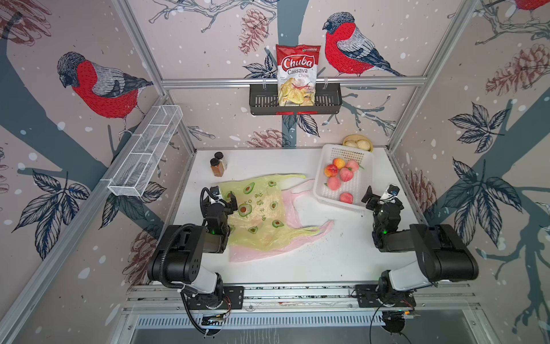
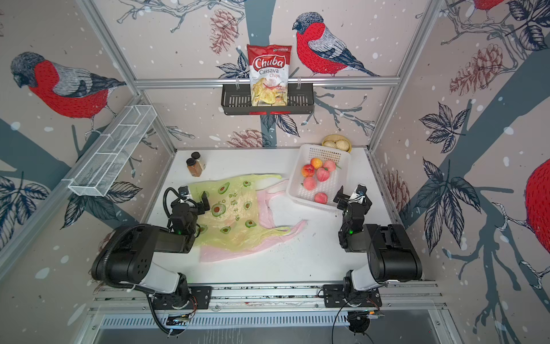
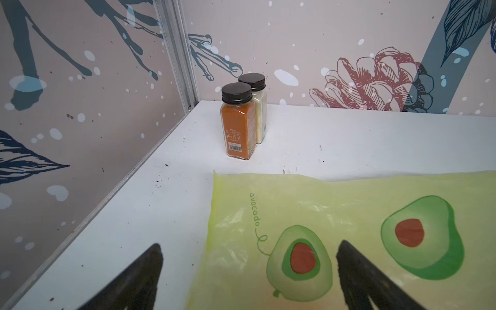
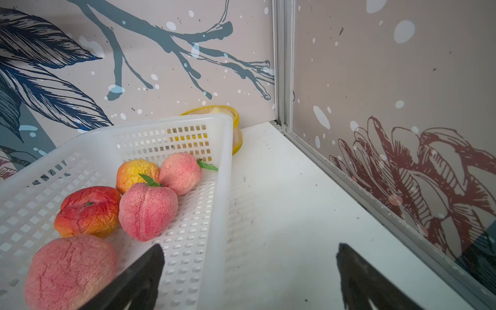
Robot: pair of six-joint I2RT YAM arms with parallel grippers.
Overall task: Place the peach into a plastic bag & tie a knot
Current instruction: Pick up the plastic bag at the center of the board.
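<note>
Peach (image 1: 346,197) in basket (image 4: 225,188), far right corner of tabletop, alone by near rim. Judge light, soft, round: grip across middle, gently. Plastic bag (image 1: 262,208) flat at tabletop centre; limp, slippery: pinch handle. Left gripper (image 3: 249,244), right gripper (image 4: 250,245): jaws spread, empty.

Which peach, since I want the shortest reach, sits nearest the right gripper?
The lone pink peach at the white basket's near edge, apart from the other five.
</note>
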